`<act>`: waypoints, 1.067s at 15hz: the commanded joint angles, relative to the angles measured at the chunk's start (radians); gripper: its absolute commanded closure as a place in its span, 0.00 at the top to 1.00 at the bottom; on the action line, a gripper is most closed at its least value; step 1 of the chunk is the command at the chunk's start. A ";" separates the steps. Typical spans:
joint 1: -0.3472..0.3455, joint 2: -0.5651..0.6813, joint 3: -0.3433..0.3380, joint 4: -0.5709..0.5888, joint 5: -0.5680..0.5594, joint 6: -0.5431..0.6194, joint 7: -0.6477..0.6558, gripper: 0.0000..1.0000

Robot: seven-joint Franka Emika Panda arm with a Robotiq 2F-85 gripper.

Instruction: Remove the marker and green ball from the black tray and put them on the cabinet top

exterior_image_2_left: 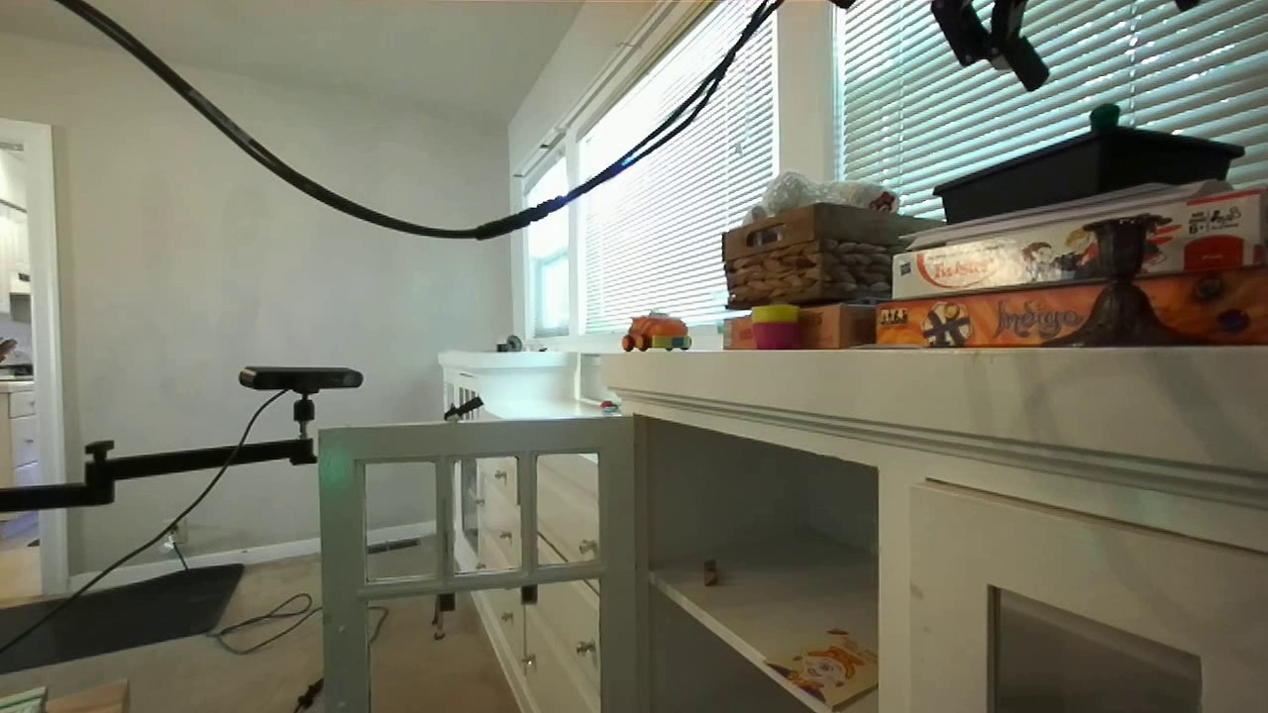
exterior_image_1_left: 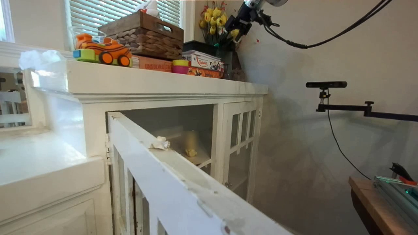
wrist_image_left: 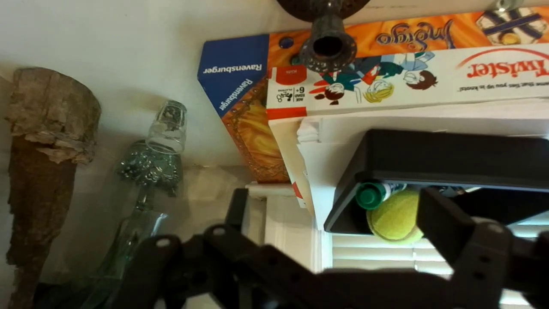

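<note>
The black tray (wrist_image_left: 450, 154) rests on stacked game boxes on the cabinet top; it also shows in both exterior views (exterior_image_1_left: 200, 49) (exterior_image_2_left: 1090, 170). The wrist picture is upside down. In it the marker's green cap (wrist_image_left: 370, 196) and white body lean in a corner of the tray, beside the yellow-green tennis ball (wrist_image_left: 394, 219). The cap rises above the rim in an exterior view (exterior_image_2_left: 1104, 118). The white cabinet top (exterior_image_1_left: 156, 76) (exterior_image_2_left: 892, 381) lies under the boxes. My gripper (wrist_image_left: 337, 210) is open and empty, above the tray (exterior_image_1_left: 234, 31) (exterior_image_2_left: 1001, 50); one finger partly hides the ball.
A Twister box (exterior_image_2_left: 1050, 238) lies on an Indigo box (exterior_image_2_left: 971, 315) under the tray. A dark candlestick (exterior_image_2_left: 1121, 282) stands in front. Wicker basket (exterior_image_1_left: 153, 37), toy car (exterior_image_1_left: 104, 52), cups (exterior_image_1_left: 180, 66) and flowers (exterior_image_1_left: 214, 19) stand nearby. A cabinet door (exterior_image_1_left: 169, 163) hangs open.
</note>
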 commanded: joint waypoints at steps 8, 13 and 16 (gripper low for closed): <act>-0.089 0.185 0.100 0.237 0.130 -0.041 -0.134 1.00; -0.114 0.247 0.137 0.324 0.128 -0.061 -0.131 1.00; -0.121 0.273 0.151 0.370 0.118 -0.090 -0.119 1.00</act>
